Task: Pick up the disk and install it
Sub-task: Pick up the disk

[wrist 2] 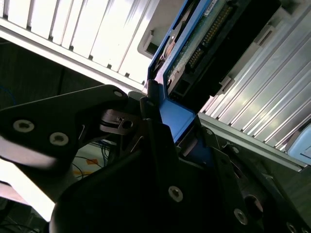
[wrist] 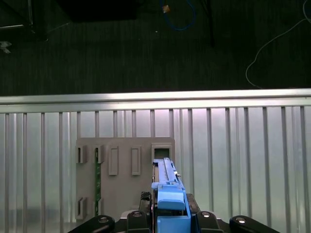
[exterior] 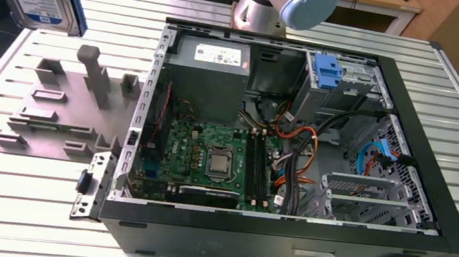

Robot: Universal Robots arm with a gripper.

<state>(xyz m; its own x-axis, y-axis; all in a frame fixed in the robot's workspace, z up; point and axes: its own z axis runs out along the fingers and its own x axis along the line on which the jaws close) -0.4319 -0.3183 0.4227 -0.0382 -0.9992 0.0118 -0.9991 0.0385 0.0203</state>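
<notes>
Two-sided clench from the gripper (wrist: 167, 216) on the disk (wrist: 169, 194), jaws shut hard against its blue frame, plain to see in both wrist views. Held edge-on in the first wrist view, stretching away from the camera. Circuit board and a row of connector pins on its underside, caught in the second wrist view. Hanging clear in the air over a grey holder plate (wrist: 124, 194) with upright slots. On that plate, just beside, a thin green strip (wrist: 97, 182) standing in a slot. Up high at the exterior view's left, label side out, tilted, well apart from the open computer case (exterior: 268, 243). Inside the case: grey power supply box (exterior: 210, 68), green motherboard (exterior: 208, 158), tangle of cables (exterior: 298, 136), metal cage with a blue tab (exterior: 327, 71). Under it all, a slatted metal table (exterior: 21, 208). Behind the case, the base of the arm (exterior: 282, 8).
</notes>
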